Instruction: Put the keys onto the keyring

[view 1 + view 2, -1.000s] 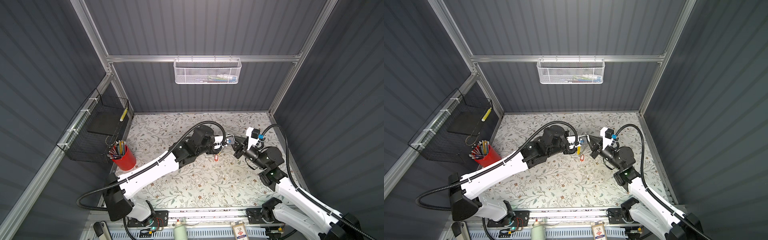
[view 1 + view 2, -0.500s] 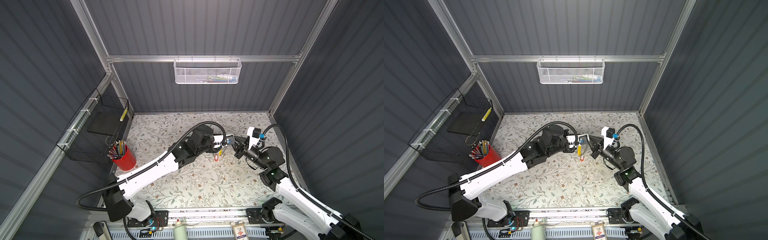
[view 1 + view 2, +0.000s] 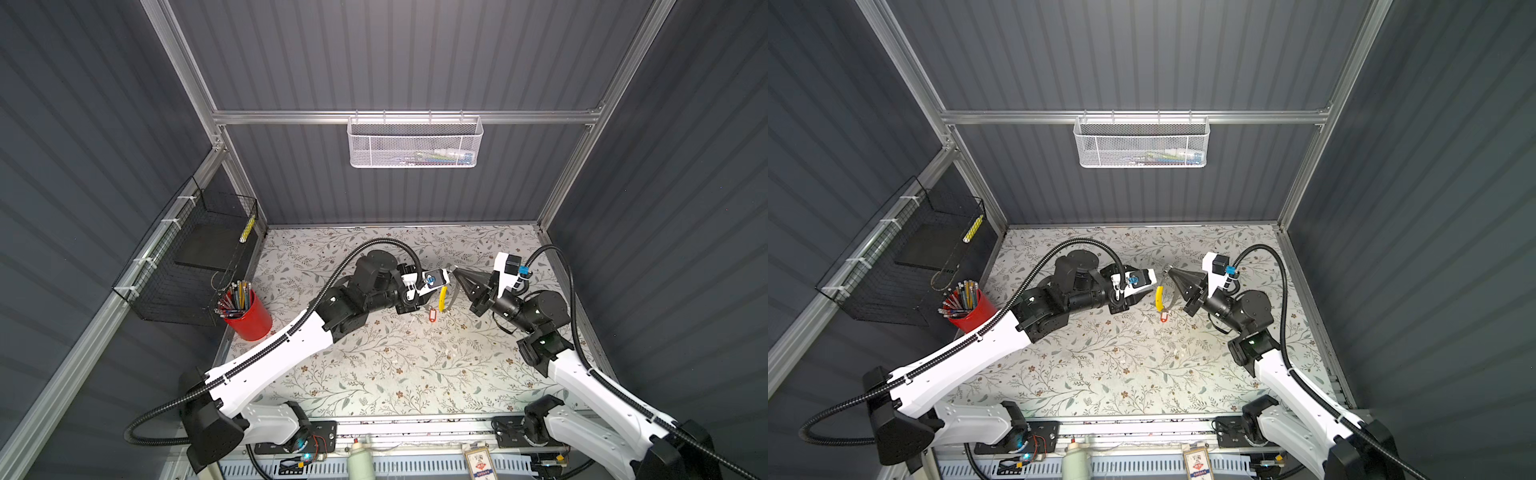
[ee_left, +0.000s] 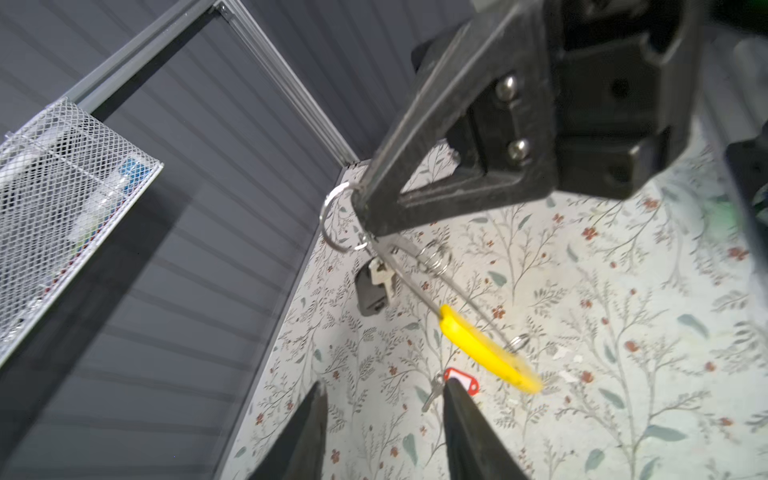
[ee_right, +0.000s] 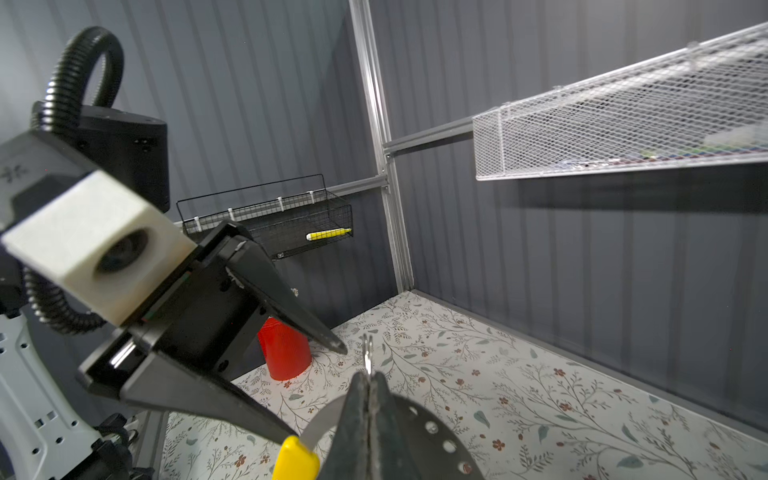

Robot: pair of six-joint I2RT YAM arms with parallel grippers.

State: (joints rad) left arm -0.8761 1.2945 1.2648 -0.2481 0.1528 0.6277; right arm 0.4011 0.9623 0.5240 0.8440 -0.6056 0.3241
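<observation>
My right gripper is shut on the keyring, a thin grey hoop held above the table. Its yellow segment hangs low. In the right wrist view the shut jaws pinch the grey band beside the yellow segment. A small loop sits at those jaw tips, and a key with a black tag dangles from it. The red-tagged key lies on the table beneath. My left gripper is open and empty, just left of the hoop.
A red cup of pens stands at the table's left edge. On the left wall hangs a black wire basket. A white mesh basket is fixed to the back wall. The floral table runs to the front rail.
My left gripper's jaws have opened beside the hoop. My right gripper still holds the keyring in about the same place.
</observation>
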